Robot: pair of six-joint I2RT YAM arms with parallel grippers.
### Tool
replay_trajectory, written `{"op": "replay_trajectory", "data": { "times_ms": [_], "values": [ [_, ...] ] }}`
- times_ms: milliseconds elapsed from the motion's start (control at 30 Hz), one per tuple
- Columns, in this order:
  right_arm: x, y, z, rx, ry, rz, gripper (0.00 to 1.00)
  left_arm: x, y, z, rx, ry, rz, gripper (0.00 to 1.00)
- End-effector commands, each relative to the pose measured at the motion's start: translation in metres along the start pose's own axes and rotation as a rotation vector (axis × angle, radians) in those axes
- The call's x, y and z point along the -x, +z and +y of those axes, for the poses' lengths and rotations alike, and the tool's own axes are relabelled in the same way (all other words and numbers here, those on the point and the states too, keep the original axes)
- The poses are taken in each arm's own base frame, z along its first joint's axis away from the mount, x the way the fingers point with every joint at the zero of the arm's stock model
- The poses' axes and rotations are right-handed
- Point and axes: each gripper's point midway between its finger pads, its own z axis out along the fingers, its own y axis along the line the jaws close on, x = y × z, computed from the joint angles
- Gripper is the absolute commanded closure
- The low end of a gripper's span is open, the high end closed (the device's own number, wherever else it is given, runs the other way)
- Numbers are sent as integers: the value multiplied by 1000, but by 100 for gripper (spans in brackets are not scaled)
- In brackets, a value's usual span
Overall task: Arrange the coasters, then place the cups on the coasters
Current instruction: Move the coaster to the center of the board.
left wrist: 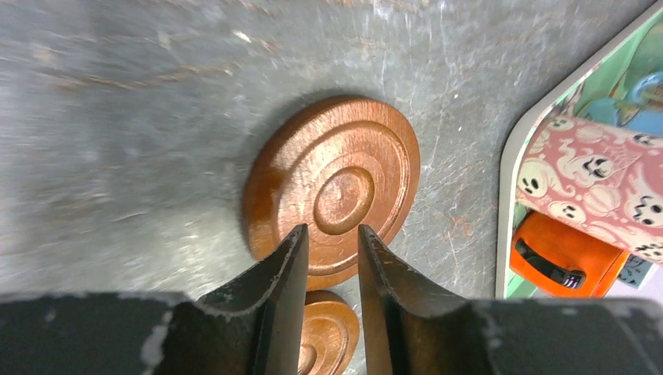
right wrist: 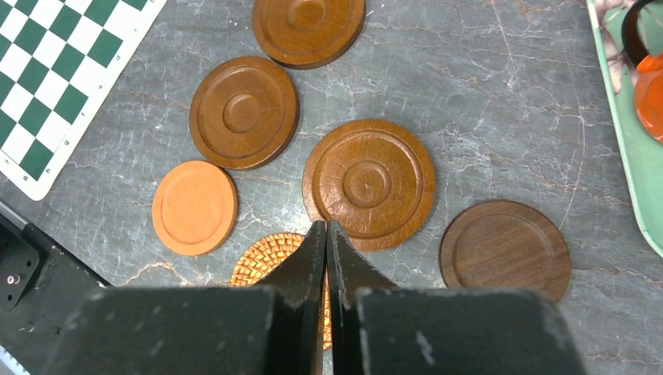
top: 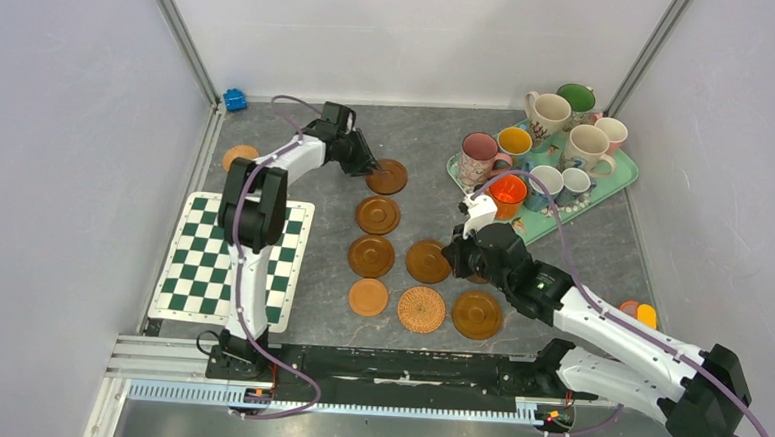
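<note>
Several round wooden coasters lie on the grey table. A brown coaster (top: 387, 176) (left wrist: 336, 187) is the farthest of a column, with a ringed one (top: 378, 215) and another (top: 372, 256) below it. My left gripper (top: 371, 166) (left wrist: 331, 229) hovers just over the far coaster's near rim, open, nothing between its fingers. My right gripper (top: 454, 256) (right wrist: 326, 225) is shut and empty above a woven coaster (top: 421, 308) (right wrist: 262, 258) and a ringed coaster (right wrist: 367, 183). A lone coaster (top: 240, 157) sits far left. The cups, among them a pink cup (top: 480, 155) and a clear orange cup (top: 508, 192), stand on the tray.
The mint tray (top: 618, 179) is at the back right. A green-white checkered mat (top: 201, 269) (right wrist: 62, 70) lies left, partly under the left arm. A small blue object (top: 235, 99) sits in the far left corner, an orange-yellow item (top: 642, 314) at the right. Walls close in on three sides.
</note>
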Motion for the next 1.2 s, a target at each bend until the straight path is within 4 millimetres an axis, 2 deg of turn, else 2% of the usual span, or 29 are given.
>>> {"op": "replay_trajectory", "data": {
  "times_ms": [0, 133, 367, 567, 867, 1067, 1167],
  "values": [
    [13, 4, 9, 27, 14, -30, 100, 51, -54, -7, -1, 83, -146, 63],
    [19, 7, 14, 45, 18, -38, 100, 79, -81, 26, 48, 23, -246, 64],
    [24, 13, 22, 71, 17, -38, 100, 129, -131, 118, 150, -181, -398, 66],
    [30, 15, 24, 71, 1, -37, 100, 153, -156, 182, 218, -322, -463, 66],
    [37, 15, 22, 53, -9, -51, 100, 169, -170, 245, 298, -471, -520, 65],
    [39, 18, 25, 64, -15, -45, 100, 179, -166, 271, 328, -482, -523, 65],
    [37, 19, 21, 43, -25, -49, 100, 186, -162, 282, 332, -489, -530, 65]
  ]
}}
